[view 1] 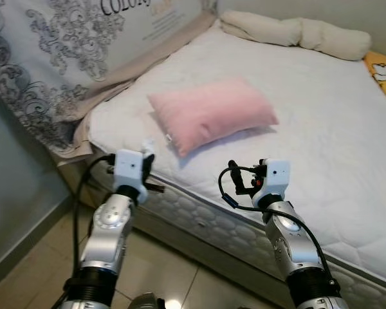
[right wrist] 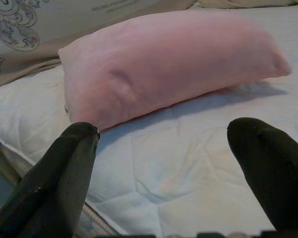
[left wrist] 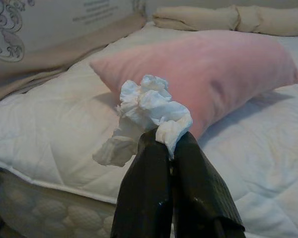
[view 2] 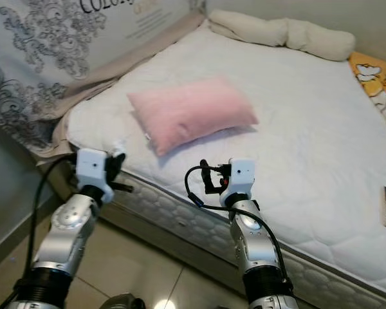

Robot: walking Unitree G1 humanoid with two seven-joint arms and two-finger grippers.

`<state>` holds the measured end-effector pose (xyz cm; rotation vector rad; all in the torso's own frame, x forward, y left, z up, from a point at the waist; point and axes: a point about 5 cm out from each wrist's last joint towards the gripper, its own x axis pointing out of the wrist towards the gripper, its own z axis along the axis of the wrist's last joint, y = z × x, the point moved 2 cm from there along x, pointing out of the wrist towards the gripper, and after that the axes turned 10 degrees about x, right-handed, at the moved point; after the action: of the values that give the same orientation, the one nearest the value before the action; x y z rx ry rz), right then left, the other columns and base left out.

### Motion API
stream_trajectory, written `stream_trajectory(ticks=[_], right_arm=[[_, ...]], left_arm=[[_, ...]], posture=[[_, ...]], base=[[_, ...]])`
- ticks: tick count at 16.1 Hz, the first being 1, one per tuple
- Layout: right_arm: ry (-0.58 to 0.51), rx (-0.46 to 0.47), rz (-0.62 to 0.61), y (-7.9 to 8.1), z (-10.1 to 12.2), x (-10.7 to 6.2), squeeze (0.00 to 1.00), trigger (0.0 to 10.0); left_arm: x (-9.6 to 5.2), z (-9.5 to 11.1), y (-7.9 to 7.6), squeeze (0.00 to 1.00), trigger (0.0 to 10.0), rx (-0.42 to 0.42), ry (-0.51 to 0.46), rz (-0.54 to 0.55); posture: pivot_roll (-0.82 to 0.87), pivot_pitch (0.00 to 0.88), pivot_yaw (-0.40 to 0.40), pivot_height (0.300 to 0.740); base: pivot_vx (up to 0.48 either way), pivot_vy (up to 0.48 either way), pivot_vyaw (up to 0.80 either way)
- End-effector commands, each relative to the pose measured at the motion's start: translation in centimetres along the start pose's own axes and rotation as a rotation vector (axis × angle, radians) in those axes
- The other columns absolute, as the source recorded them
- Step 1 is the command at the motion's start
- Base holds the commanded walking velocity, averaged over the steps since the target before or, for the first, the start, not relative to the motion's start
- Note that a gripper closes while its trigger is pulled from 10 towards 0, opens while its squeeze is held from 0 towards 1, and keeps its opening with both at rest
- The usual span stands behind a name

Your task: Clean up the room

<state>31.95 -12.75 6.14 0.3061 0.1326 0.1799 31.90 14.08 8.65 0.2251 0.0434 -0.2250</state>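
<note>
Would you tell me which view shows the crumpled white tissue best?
The left wrist view: the crumpled white tissue sits large and sharp, pinched by the left gripper. Both eye views give a small white scrap above that wrist.

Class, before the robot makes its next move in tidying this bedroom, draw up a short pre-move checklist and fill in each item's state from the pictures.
1. Left gripper shut on the crumpled tissue: ok, the tissue is pinched between its fingertips.
2. Tissue lifted off the mattress: ok, it hangs above the bed's near edge.
3. Right gripper free for another item: ok, fingers spread with nothing between them.
4. Pink pillow undisturbed: ok, it lies flat on the mattress ahead of both grippers, apart from them.
5. Bin or drop place for the tissue located: cannot tell.
6. Floor at the bed's edge free for stepping: cannot tell, the arms hide much of it.
</note>
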Motion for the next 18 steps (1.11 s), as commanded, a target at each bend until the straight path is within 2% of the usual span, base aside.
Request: stream_trajectory(ticks=[1, 2, 5, 7, 14, 17, 18], right_arm=[[-0.002, 0.018, 0.000, 0.05, 0.21, 0.32, 0.00, 10.0], [0.000, 0.018, 0.002, 0.10, 0.20, 0.37, 0.00, 10.0], [0.011, 0.010, 0.011, 0.23, 0.08, 0.47, 0.00, 10.0], [0.013, 0.011, 0.012, 0.22, 0.02, 0.51, 0.00, 10.0], [0.019, 0.008, 0.024, 0.29, -0.04, 0.65, 0.00, 10.0], [0.026, 0.007, 0.027, 0.35, -0.23, 0.62, 0.01, 10.0], [0.027, 0.007, 0.030, 0.46, -0.27, 0.63, 0.01, 10.0]], left_arm=[[-0.03, 0.43, -0.19, 0.00, 10.0, 0.019, -0.007, 0.004], [-0.02, 0.50, -0.28, 0.00, 10.0, 0.031, -0.010, 0.006], [-0.02, 0.72, -0.44, 0.00, 10.0, 0.034, -0.020, 0.010], [-0.03, 0.70, -0.31, 0.00, 10.0, 0.065, -0.008, 0.019], [-0.09, 0.84, -0.89, 0.00, 10.0, 0.063, -0.006, 0.038], [-0.15, 0.94, -0.88, 0.00, 10.0, 0.041, -0.008, 0.038], [-0.12, 1.00, -0.74, 0.00, 10.0, 0.068, -0.008, 0.036]], posture=[[0.06, 0.000, -0.039, 0.740], [0.06, 0.000, -0.039, 0.740], [0.06, 0.000, -0.039, 0.740], [0.05, 0.000, -0.038, 0.740], [0.06, 0.000, -0.042, 0.740], [0.06, 0.000, -0.042, 0.740], [0.06, 0.000, -0.042, 0.740]], base=[[0.000, 0.480, 0.00], [0.000, 0.480, 0.00], [0.000, 0.000, 0.00], [0.000, 0.000, 0.00], [0.000, -0.480, 0.00], [0.000, 0.000, 0.00], [0.000, 0.000, 0.00]])
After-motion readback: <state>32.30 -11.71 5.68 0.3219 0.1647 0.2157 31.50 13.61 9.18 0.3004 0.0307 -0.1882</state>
